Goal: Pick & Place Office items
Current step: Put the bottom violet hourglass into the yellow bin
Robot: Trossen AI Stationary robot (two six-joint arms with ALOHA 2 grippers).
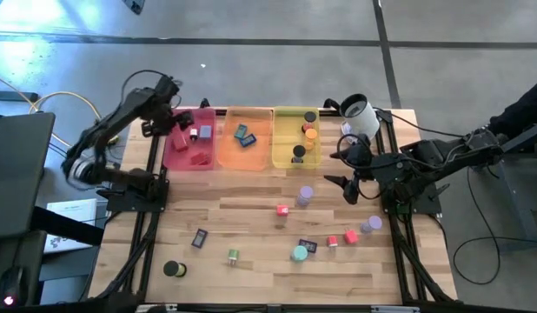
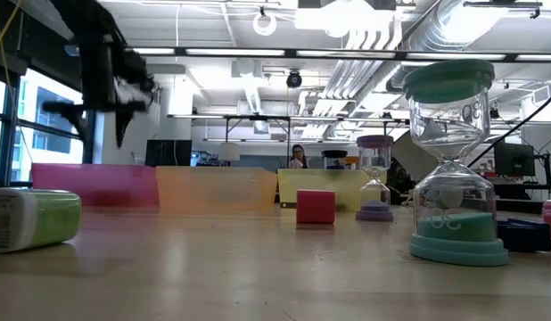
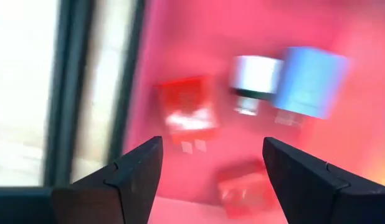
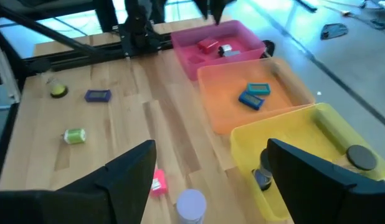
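Note:
My left gripper (image 1: 176,129) hangs open above the pink tray (image 1: 189,165), fingers pointing down, nothing between them (image 3: 211,146). Below it in the tray lie two red cubes (image 3: 186,112) (image 3: 245,190) and a white and a light blue piece (image 3: 311,81). My right gripper (image 1: 342,171) waits open and empty (image 4: 211,149) above the table near the yellow tray (image 1: 296,165). Loose office items rest on the wood: a purple cylinder (image 1: 305,196), a red cube (image 1: 282,209), a green cylinder (image 1: 234,256), a dark blue rectangle (image 1: 199,237), a black cylinder (image 1: 171,269).
The orange tray (image 1: 244,163) holds two blue-teal rectangles (image 4: 255,94); the yellow tray holds dark and orange cylinders (image 1: 309,130). A white device with a black top (image 1: 360,115) stands at the far right corner. More small pieces cluster at the near right (image 1: 338,239).

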